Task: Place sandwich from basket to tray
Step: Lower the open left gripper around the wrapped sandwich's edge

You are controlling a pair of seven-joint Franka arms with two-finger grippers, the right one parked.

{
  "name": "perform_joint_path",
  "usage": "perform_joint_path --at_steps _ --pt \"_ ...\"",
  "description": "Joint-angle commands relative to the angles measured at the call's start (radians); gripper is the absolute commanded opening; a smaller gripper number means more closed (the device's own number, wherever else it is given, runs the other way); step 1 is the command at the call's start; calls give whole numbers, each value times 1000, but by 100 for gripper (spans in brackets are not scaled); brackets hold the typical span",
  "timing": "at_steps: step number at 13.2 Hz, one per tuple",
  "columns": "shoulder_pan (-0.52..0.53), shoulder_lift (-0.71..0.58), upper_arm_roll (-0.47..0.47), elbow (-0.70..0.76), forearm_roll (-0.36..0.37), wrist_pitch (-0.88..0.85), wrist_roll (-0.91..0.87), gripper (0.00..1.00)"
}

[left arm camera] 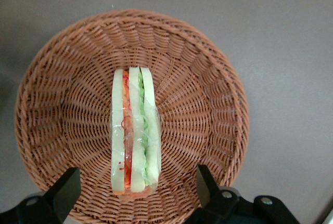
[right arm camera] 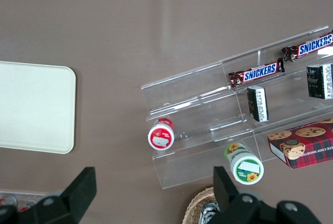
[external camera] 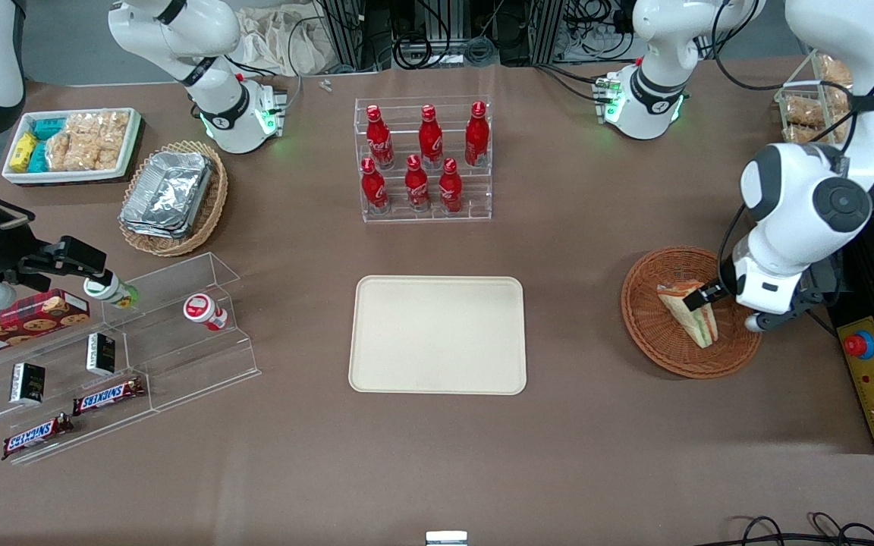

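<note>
The gripper hangs over the edge of the basket at the working arm's end of the table, fingers spread wide with nothing between them, and the sandwich sits right in the gap line between them, down in the basket, standing on its edge so the orange-red and green filling stripes face up at the wrist camera. From the front you can see the sandwich is a pale wedge wrapped in clear film, resting a bit off the basket's middle, right under the wrist. The tray sits mid-table, well apart from the basket, with nothing on it. Toward the parked arm's end there's a clear stepped shelf with a couple of Snickers bars, small dark boxes, a cookie box and two little cups. Farther from the camera, a clear rack holds six red cola bottles in two rows, a lighter wicker basket holds stacked foil trays, and a white bin is full of bagged snacks.
</note>
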Motion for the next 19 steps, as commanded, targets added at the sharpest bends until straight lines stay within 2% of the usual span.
perform_joint_path --at_steps 1,13,15,19 --pt "6 9 5 -18 5 33 -23 99" --pt "7 104 7 -23 -10 130 -42 97" --pt "7 105 7 -23 -10 136 -42 72" --pt "6 110 7 -23 -10 147 -42 41"
